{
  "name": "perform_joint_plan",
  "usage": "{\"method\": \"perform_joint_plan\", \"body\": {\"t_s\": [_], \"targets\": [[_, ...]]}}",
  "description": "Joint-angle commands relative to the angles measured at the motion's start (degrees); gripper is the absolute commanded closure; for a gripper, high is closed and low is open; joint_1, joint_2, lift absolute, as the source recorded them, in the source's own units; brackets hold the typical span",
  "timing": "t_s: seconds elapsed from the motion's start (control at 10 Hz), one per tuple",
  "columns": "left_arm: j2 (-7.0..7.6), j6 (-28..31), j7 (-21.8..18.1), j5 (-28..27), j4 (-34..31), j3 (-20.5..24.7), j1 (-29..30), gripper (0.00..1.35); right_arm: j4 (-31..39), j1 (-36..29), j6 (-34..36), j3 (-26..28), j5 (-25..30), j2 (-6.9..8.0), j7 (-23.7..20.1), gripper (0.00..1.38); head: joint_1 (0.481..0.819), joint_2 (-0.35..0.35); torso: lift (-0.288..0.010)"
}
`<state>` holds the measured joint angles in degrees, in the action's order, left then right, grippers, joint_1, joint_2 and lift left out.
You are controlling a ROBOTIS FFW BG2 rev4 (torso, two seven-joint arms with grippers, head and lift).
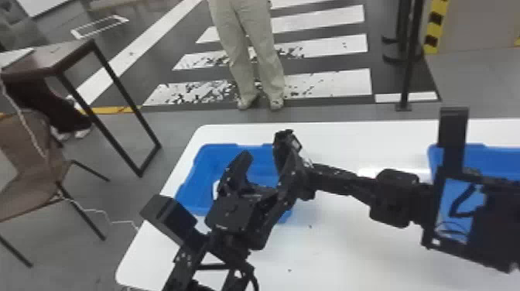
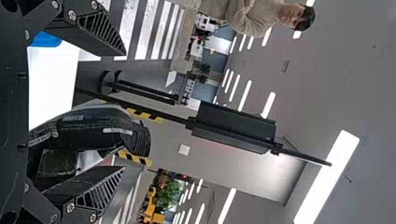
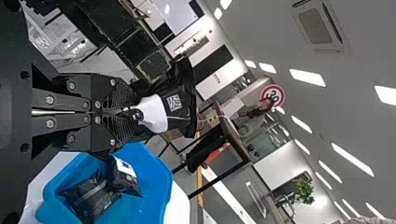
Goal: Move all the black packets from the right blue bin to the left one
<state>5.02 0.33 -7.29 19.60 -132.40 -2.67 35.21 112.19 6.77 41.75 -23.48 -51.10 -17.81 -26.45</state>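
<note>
We have a black packet (image 3: pixel 186 116) in our right gripper (image 3: pixel 135 113), with the fingers pinched together on one end of it, up above the left blue bin (image 3: pixel 154 172). The packet seems light and soft, like a snack bag, and its skin may be slippery. We have it only by the end, so the rest sticks out and could flop or twist. Our left gripper (image 2: pixel 124 110) is wide apart, and it is not squeezing anything. If it helps, we should take the fat middle, and not squeeze hard, because a thin bag might split. Two more packets (image 3: pixel 88 196) lie in that bin, so we should let this one down gently beside them. The right blue bin (image 1: pixel 491 158) sits across the tabletop (image 1: pixel 348 255).
</note>
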Motion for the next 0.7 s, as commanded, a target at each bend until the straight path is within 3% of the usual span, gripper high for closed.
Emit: {"method": "perform_joint_plan", "body": {"t_s": [0.0, 0.1, 0.2, 0.3, 0.6], "targets": [[0.25, 0.65, 0.00, 0.97, 0.00, -0.87, -0.20, 0.19, -0.46, 0.83, -0.41, -1.43, -0.43, -0.12, -0.01, 1.14, 0.695, 0.339, -0.140], [0.52, 2.62, -0.44, 0.97, -0.14, -1.10, -0.62, 0.46, -0.74, 1.25, -0.55, -2.23, -0.78, -0.12, -0.01, 1.14, 0.695, 0.339, -0.140], [0.60, 4.31, -0.62, 2.11, -0.14, -1.10, -0.76, 1.06, -1.16, 1.67, -0.69, -2.80, -1.00, -0.21, -0.01, 1.14, 0.695, 0.339, -0.140], [0.52, 4.03, -0.62, 2.34, -0.14, -0.53, -0.76, 1.22, -1.45, 2.09, -0.98, -3.03, -1.12, -0.21, -0.01, 1.14, 0.695, 0.337, -0.140], [0.43, 4.03, -0.27, 1.88, -0.84, 0.04, -0.48, 1.23, -2.43, 2.52, -1.40, -3.03, -1.00, -0.39, -0.01, 1.14, 0.695, 0.343, -0.140]]}}
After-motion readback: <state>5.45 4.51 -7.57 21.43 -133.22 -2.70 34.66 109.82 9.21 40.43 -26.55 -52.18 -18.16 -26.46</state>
